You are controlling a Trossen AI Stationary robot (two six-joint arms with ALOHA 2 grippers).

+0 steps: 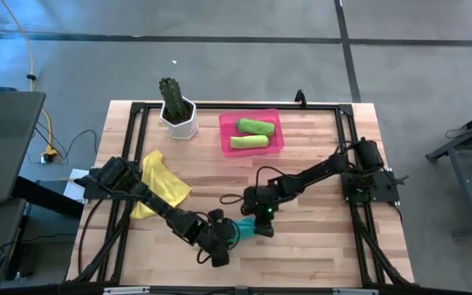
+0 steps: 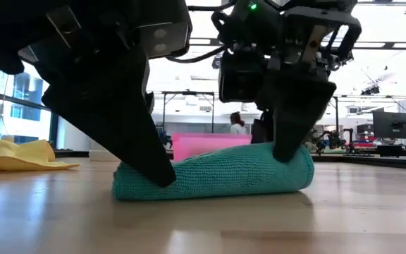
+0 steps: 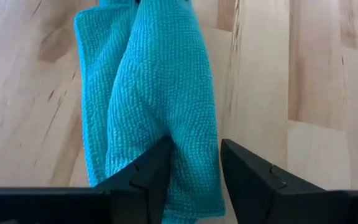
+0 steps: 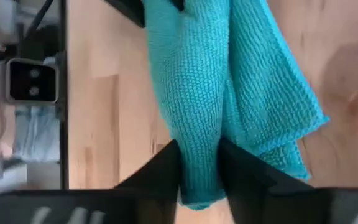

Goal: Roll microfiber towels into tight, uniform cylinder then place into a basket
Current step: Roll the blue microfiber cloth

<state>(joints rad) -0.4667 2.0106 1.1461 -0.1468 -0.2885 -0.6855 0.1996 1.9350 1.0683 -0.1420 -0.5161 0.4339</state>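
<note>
A teal towel (image 2: pixel 213 173), rolled into a cylinder, lies on its side on the wooden table near the front edge. My left gripper (image 3: pixel 196 177) stands over the roll's left end and my right gripper (image 4: pixel 199 167) over its right end, each partly open around cloth. A yellow towel (image 1: pixel 161 184) lies crumpled flat at the table's left. Two rolled lime green towels (image 1: pixel 254 133) lie in the pink basket (image 1: pixel 226 139) at the far middle. My left gripper comes slanting down from the far left onto the roll's left end (image 3: pixel 194 155). Cloth fills the gap between the two fingers, and one finger (image 3: pixel 151 177) presses onto the roll's top. The roll rests on the table. My right gripper comes slanting down from the far right onto the roll's right end (image 4: pixel 199 146). A thick fold of the roll sits pinched between the two fingers, and looser layers (image 4: pixel 278 124) spread beside them. The roll lies level on the table.
A white pot with a green cactus (image 1: pixel 177 111) stands at the far left, beside the basket. A black frame (image 1: pixel 129 111) borders the tabletop. Bare wood lies between the roll and the basket. A person (image 2: pixel 237 123) shows far off in the room.
</note>
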